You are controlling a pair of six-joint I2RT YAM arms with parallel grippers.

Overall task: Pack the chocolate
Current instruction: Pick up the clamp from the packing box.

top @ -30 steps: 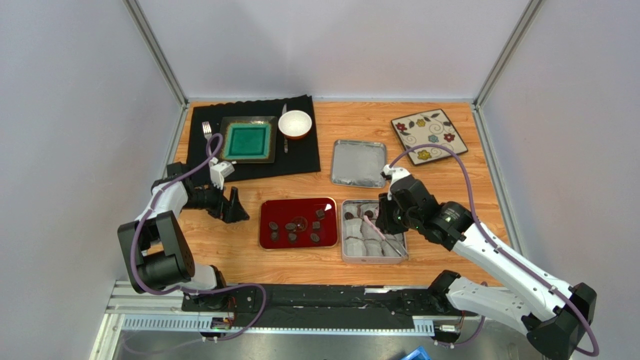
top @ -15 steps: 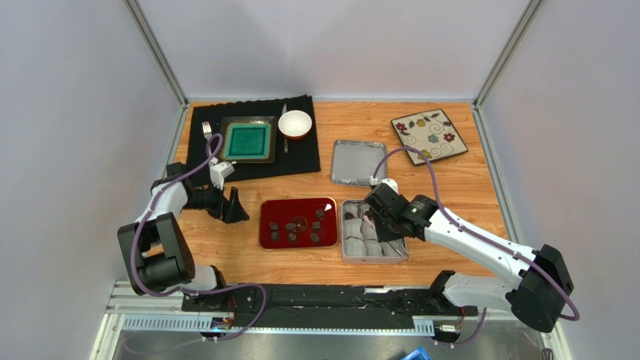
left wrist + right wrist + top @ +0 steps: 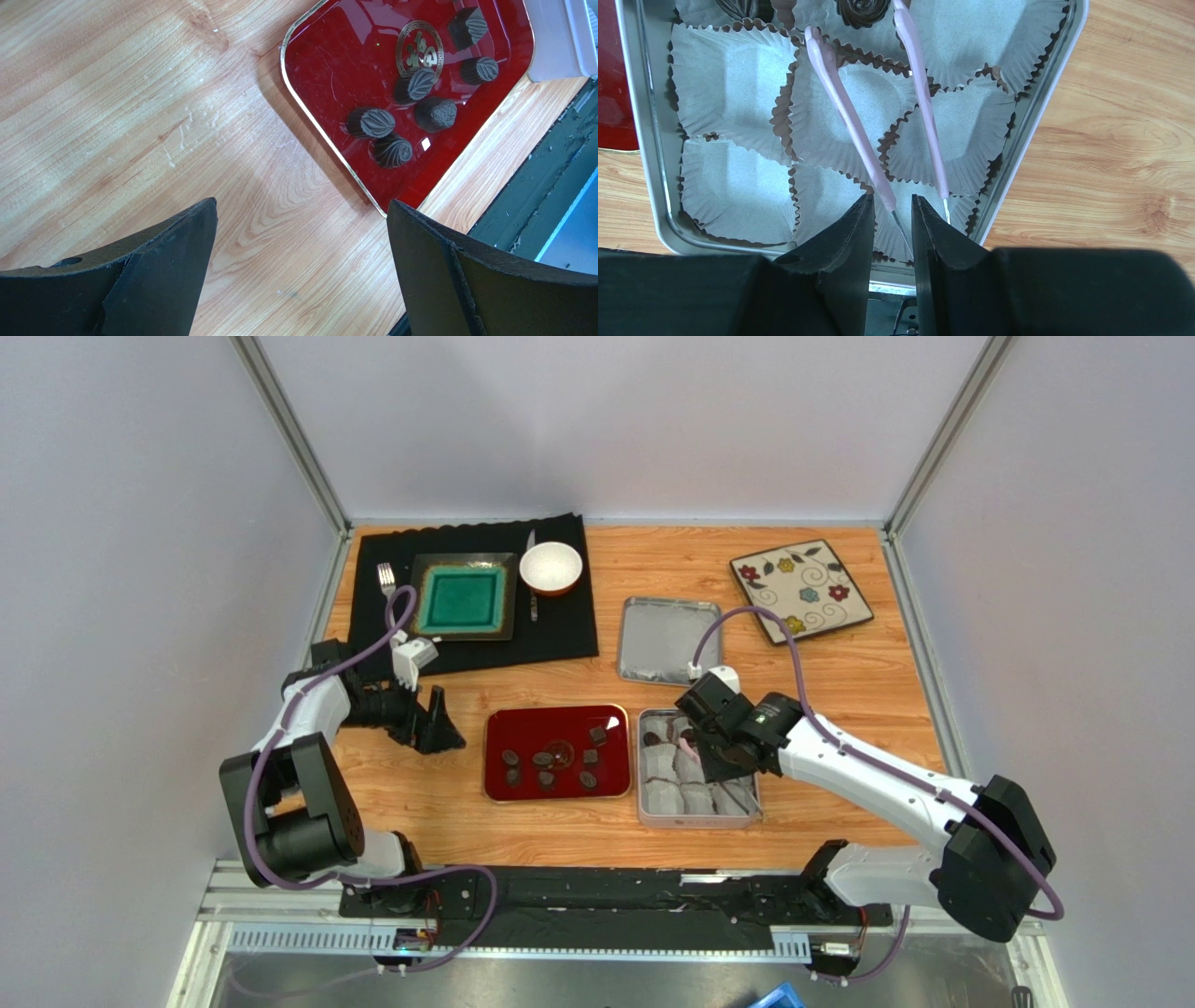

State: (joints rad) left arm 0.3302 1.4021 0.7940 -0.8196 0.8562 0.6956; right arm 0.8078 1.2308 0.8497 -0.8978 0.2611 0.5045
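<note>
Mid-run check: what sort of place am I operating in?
Probably a lab test booth, not a real kitchen: plain panel walls on metal posts enclose a wooden table, staged with a green plate on a black mat.

Robot lab test cell: grey panel walls (image 3: 631, 420), aluminium frame posts (image 3: 288, 427), wooden tabletop (image 3: 421, 791).

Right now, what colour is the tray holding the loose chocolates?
Glossy red tray, gold-edged; left wrist view shows it best.

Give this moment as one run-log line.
left pincer: open, beside red tray | right pincer: part open, over tweezers in tin | chocolate: mostly on red tray
</note>
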